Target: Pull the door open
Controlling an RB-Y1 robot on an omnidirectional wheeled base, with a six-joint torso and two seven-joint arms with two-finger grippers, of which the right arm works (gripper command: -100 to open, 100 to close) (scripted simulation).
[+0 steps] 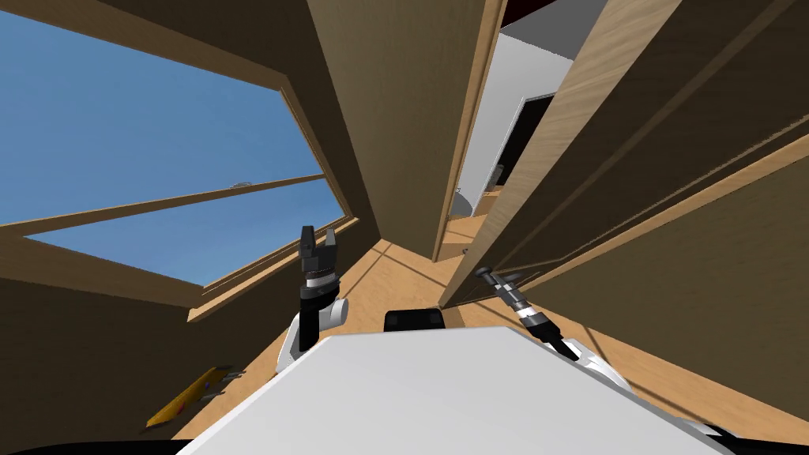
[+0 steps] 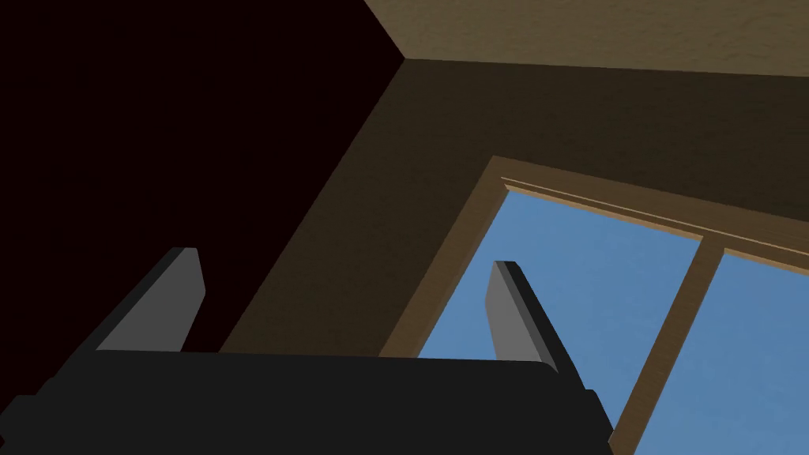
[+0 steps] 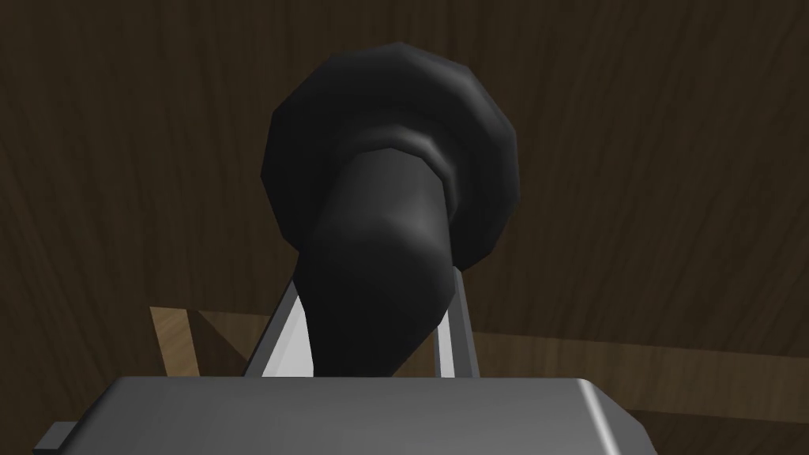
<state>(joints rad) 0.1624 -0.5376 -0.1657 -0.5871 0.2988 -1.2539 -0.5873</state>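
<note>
Right tool point(image 3: 367, 324) sits clenched on the dark door handle point(image 3: 379, 229), one finger pressed to each side of its lever, just short of the round rose. To pull well, I judge the grip must be firm and the hand should follow the arc of the wooden door point(image 1: 600, 158), or the lever may slip out. That door stands ajar on the robot's right, with a gap point(image 1: 506, 134) beside its edge. The right forearm reaches low and forward. The left tool point(image 1: 318, 241) is raised, fingers spread, near the window point(image 1: 118, 134).

Left arm point(image 1: 316, 304) raised, jaws apart; right arm point(image 1: 531, 314) outstretched, jaws clamped.
</note>
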